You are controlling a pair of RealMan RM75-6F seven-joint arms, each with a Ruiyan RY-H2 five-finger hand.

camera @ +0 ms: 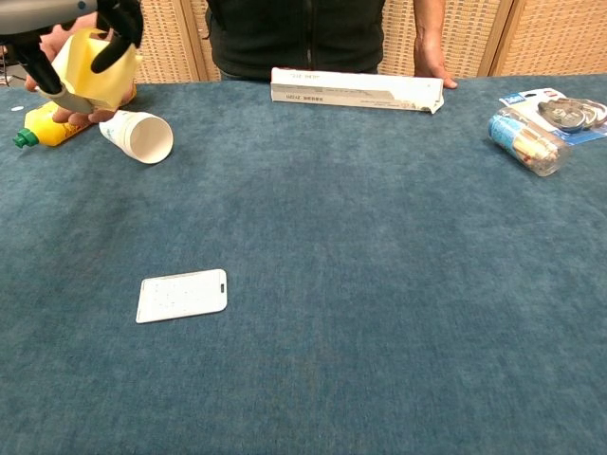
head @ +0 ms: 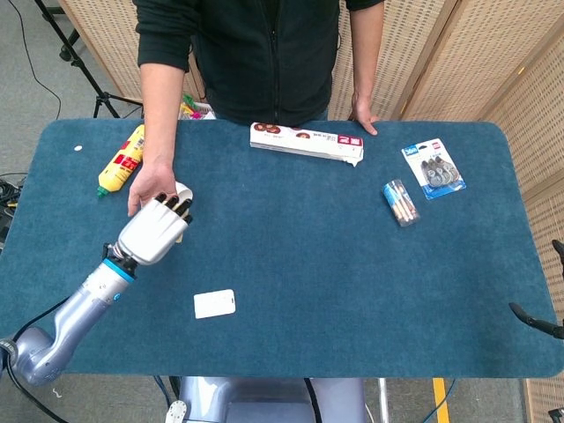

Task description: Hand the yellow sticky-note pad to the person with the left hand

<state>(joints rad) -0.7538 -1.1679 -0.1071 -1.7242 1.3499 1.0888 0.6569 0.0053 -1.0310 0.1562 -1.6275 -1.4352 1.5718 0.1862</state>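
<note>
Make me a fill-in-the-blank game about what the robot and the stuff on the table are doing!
1. The left hand holds a sticky-note pad whose color is ____.
2. The paper cup lies on its ____.
3. The white card lies flat on the ____ tablecloth.
4. The pad is held right over the person's open ____.

Missing words: yellow; side; blue; hand

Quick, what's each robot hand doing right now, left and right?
Left robot hand: holding the square yellow sticky-note pad over the person's open palm.
Right robot hand: empty, just in view at the right edge of the head camera picture.
</note>
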